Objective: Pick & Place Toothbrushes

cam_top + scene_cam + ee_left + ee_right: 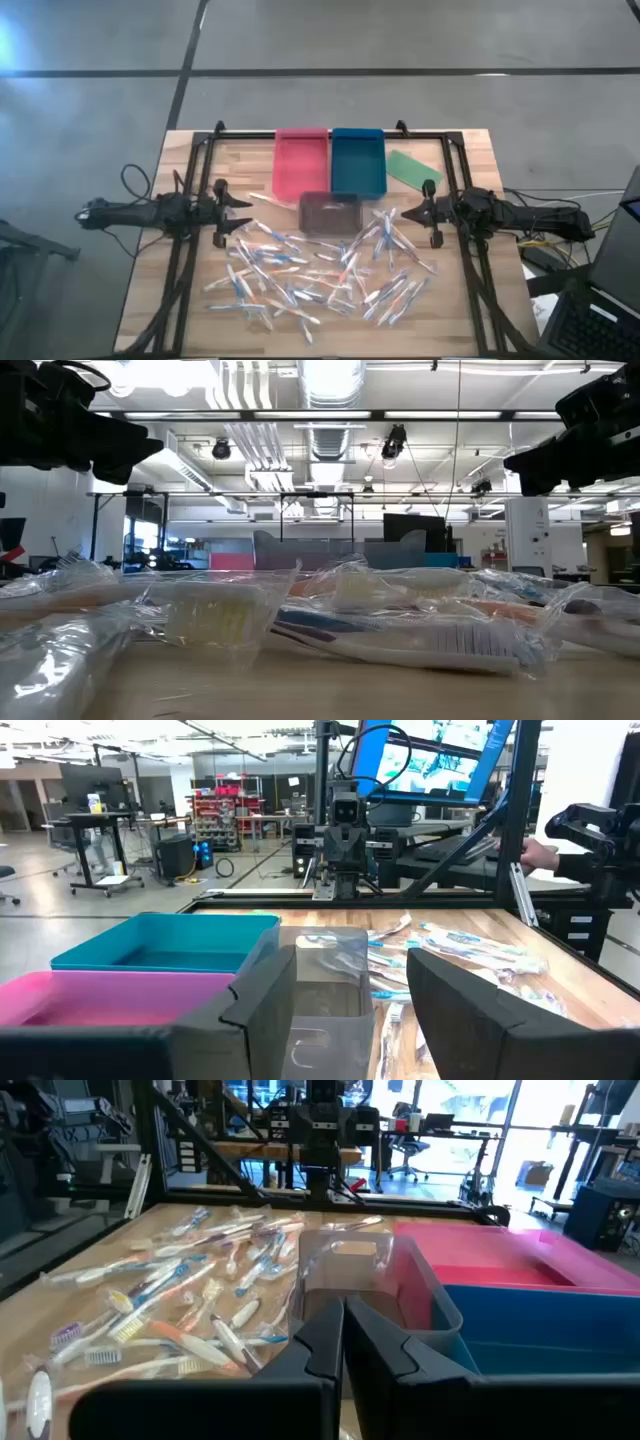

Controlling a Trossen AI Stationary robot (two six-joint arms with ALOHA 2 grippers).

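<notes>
High view: my left claw [243, 216] hangs at the left edge of the tabletop [190, 160], fingers apart and holding nothing; my right claw [405, 215] hangs at the right edge, fingers together, also holding nothing. The toothbrushes [320, 272] lie scattered between them, across the near half. Behind sit a pink tray [300, 162], a blue tray [357, 160] and a clear tray [331, 212].

Low view: brushes in crinkled clear wrappers, white bristles showing.

Left wrist view: fingers spread, clear tray just ahead.

Right wrist view: fingers closed; brushes overlap, blue, orange and pink accents.

Judgement: no pick begun. Next, lower the left claw over one brush lying apart from the rest.
</notes>
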